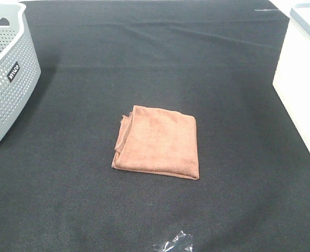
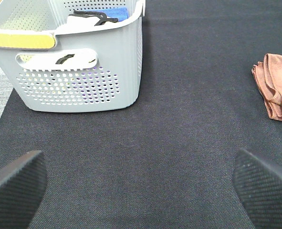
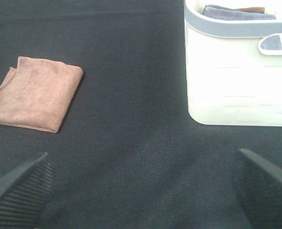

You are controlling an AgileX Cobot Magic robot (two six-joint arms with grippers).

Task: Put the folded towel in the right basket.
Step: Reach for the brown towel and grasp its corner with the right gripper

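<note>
The towel [image 1: 157, 143] lies folded flat on the black mat [image 1: 144, 47], about in the middle, between the two baskets and well apart from both. It is a brownish-orange square, and its layered edges show on the side toward the left basket [image 1: 8, 79]. The right basket [image 1: 304, 79] is white and stands at the right edge of the mat. In the right wrist view a grey-blue cloth [image 3: 236, 11] lies inside it. The left basket is grey with many small holes, and it holds a blue cloth [image 2: 113, 11] and a black thing [image 2: 90, 18]. The left gripper [image 2: 141, 188] has its jaws spread wide, with only bare mat between them. The right gripper [image 3: 141, 188] is the same, jaws far apart over bare mat. A small piece of clear plastic [image 1: 174, 243] lies on the mat near the front edge.
</note>
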